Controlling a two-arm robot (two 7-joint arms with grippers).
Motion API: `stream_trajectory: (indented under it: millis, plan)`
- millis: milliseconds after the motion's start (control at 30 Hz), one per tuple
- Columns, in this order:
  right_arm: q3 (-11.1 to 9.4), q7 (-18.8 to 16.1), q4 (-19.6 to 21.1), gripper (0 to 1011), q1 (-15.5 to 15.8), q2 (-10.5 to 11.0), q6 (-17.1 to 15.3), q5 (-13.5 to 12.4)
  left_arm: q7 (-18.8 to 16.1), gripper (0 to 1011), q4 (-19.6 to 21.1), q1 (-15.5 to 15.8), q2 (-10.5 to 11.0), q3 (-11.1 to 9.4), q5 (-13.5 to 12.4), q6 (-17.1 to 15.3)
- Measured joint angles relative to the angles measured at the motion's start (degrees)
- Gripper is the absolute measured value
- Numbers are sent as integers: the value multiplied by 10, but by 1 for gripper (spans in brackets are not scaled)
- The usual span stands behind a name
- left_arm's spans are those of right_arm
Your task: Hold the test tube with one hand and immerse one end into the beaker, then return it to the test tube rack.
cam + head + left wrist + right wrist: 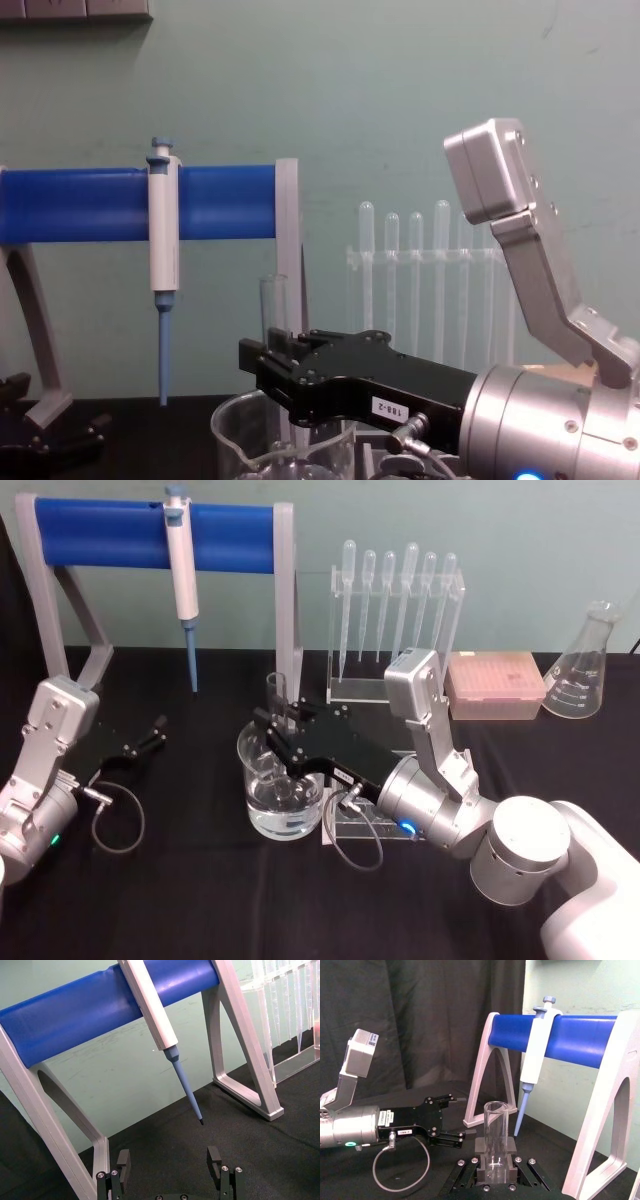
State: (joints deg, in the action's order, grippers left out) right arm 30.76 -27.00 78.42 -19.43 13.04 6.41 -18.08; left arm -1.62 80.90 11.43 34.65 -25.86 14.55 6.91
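1. My right gripper reaches in from the right side of the table. Its fingers are clenched on the test tube.
2. The test tube stands upright with its open rim on top. The fingers grip it well below the rim.
3. The tube's lower part drops inside the rim of the beaker, which stands near the middle of the table and holds clear liquid. I cannot tell whether the tube's tip reaches the liquid.
4. My left gripper sits low over the table's left side, well apart from the beaker. Its fingers are spread and hold nothing.
5. Behind, a micropipette hangs from the blue bar of a grey stand.
6. Thin pipettes hang in a clear rack to its right, and a flask stands at the far right.
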Motion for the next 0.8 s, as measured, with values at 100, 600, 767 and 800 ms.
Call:
stream_trajectory:
  millis: [100,600,767,800]
  plan:
    - [0,0,0,225,0,0,0,0,0,1000,0,0,0,0,0,0]
    - [0,0,0,225,0,0,0,0,0,1000,0,0,0,0,0,0]
    - [0,0,0,225,0,0,0,0,0,1000,0,0,0,0,0,0]
    - [0,0,0,225,0,0,0,0,0,1000,0,0,0,0,0,0]
